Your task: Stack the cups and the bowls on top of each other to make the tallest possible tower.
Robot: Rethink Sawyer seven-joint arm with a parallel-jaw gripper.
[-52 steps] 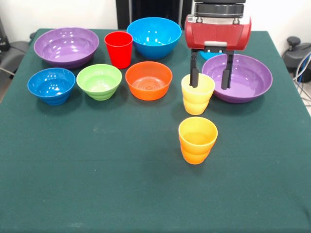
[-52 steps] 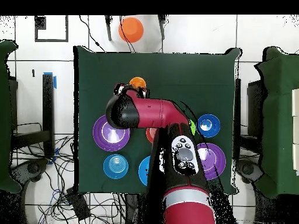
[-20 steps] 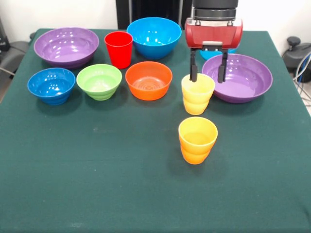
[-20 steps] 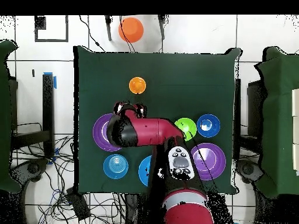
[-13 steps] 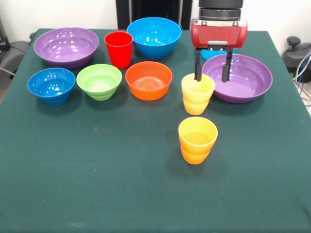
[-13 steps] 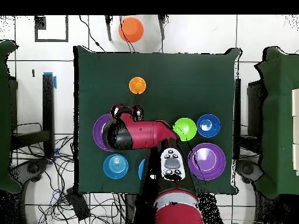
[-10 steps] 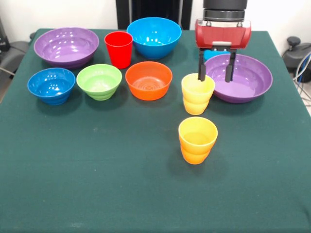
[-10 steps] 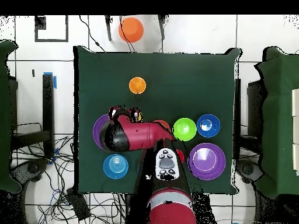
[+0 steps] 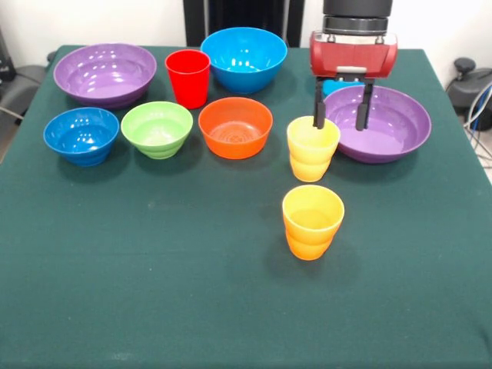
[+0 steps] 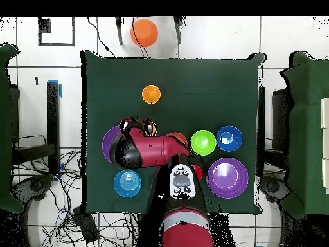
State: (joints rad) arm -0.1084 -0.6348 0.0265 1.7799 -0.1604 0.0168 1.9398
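Gripper (image 9: pixel 339 121) open for you, hanging between the yellow cup (image 9: pixel 312 147) and right purple bowl (image 9: pixel 377 123). Count three cups, yellow, orange (image 9: pixel 312 221), red (image 9: pixel 188 78), and seven bowls, all single on the bench (image 9: pixel 154 292); no tower.

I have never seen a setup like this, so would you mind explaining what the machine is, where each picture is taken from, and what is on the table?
The red and black machine is a robot arm; its gripper hangs open and empty above the near rim of a purple bowl, beside the yellow cup. One picture looks across the green table toward the robot; the other looks straight down, where the arm hides much. Also on the table: an orange cup, a red cup, a second purple bowl, a large blue bowl, and dark blue, green and orange bowls. Nothing is stacked yet.
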